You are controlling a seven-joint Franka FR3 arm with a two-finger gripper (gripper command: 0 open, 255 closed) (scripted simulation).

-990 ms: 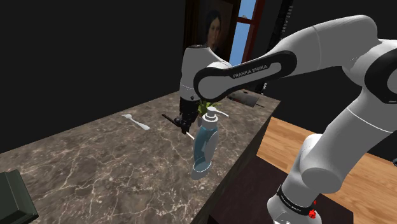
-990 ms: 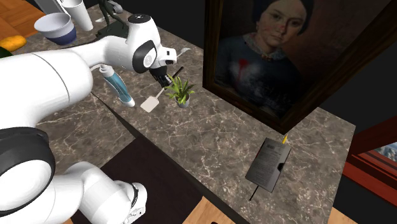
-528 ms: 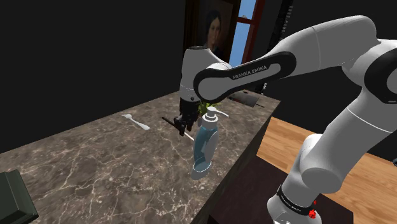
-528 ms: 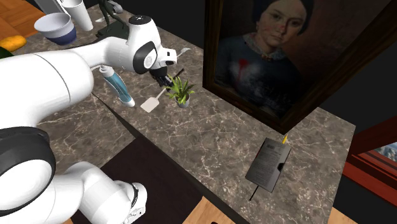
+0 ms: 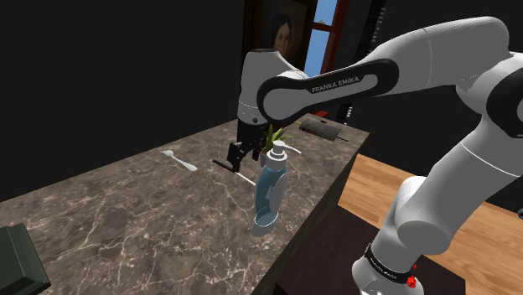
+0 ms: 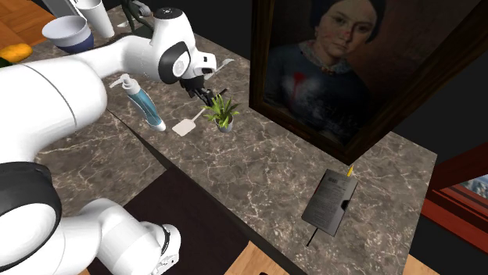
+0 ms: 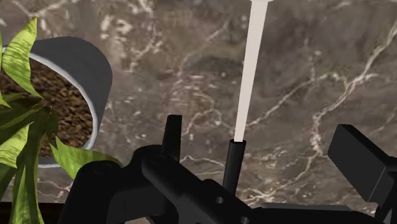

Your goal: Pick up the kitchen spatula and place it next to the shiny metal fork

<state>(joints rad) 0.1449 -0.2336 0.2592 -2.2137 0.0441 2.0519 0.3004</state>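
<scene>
Here, a marbled counter [image 6: 258, 168] bears spatula [image 6: 185, 126] and portrait [image 6: 336, 55].

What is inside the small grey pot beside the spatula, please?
Brown soil fills the pot, and a green leafy plant grows from it. The soil and leaves hide the pot's bottom and whatever lies beneath them.

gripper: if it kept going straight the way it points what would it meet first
The gripper would most likely meet the spatula first: its black handle lies between the open fingers in the wrist view, with the marble countertop just behind. Depth is hard to judge.
</scene>
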